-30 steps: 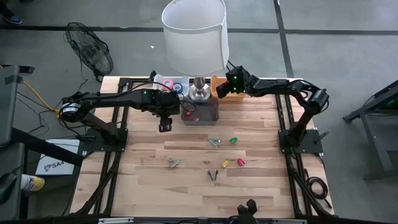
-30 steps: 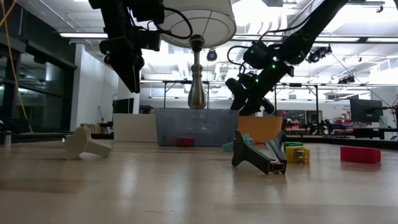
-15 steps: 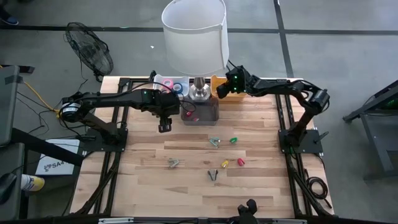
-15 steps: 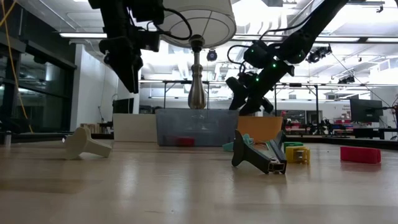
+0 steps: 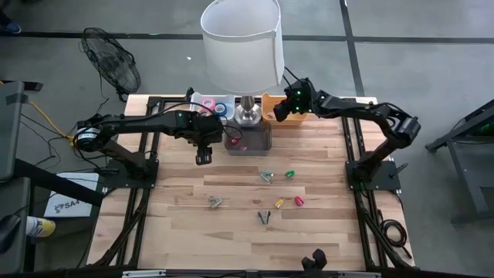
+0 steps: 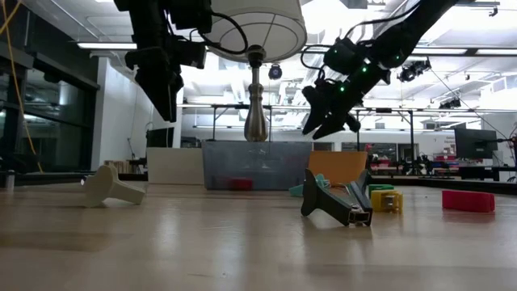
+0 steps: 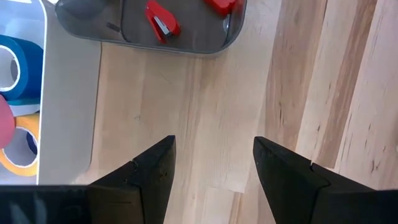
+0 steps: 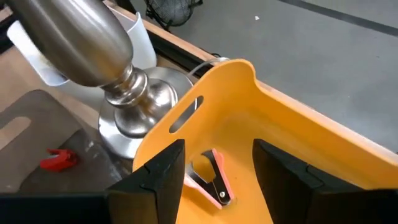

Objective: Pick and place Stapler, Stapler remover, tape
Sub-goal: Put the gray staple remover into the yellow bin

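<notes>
My right gripper hangs open above the orange bin at the table's far edge, right of the lamp base. A pink-handled stapler remover lies on the bin's floor, below the fingers and clear of them. My left gripper hovers open over bare wood, just left of the grey tray that holds red staplers. Blue tape, pink tape and yellow tape lie in a white tray on the far left. Several small staplers and removers lie on the table's middle.
A tall lamp with a white shade stands at the far middle, between the two arms; its metal base is close to the orange bin. Green, yellow, pink, grey and dark pieces lie scattered on the wood.
My right gripper has risen from the orange bin and drawn a little toward the table's right edge, staying open. My left arm has kept still.
</notes>
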Controlling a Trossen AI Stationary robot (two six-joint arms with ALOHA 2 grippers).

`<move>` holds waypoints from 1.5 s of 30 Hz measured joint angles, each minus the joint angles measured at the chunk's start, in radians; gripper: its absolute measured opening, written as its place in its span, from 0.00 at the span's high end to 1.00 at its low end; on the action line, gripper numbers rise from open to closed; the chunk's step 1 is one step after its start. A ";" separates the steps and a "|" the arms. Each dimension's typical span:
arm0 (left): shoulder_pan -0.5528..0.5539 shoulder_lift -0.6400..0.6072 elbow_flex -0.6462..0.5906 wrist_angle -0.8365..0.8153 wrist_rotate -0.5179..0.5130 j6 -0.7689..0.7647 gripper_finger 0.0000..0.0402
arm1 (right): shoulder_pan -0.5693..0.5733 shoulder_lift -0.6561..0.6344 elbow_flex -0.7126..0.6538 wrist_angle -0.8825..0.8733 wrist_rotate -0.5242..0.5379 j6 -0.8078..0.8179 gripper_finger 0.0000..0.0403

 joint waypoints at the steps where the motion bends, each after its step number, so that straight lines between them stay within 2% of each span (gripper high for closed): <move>1: 0.000 0.000 0.000 0.000 0.000 0.000 0.47 | 0.000 -0.010 0.000 -0.013 0.001 -0.002 0.55; 16: 0.000 0.000 0.000 -0.005 0.011 -0.022 0.47 | 0.000 -0.126 0.000 -0.136 0.003 -0.045 0.56; 39: 0.000 0.000 0.000 -0.158 0.026 -0.051 0.47 | 0.000 -0.269 0.000 -0.325 0.003 -0.132 0.56; 45: -0.002 0.000 0.000 -0.160 0.068 -0.053 0.47 | 0.000 -0.318 0.000 -0.376 0.003 -0.149 0.56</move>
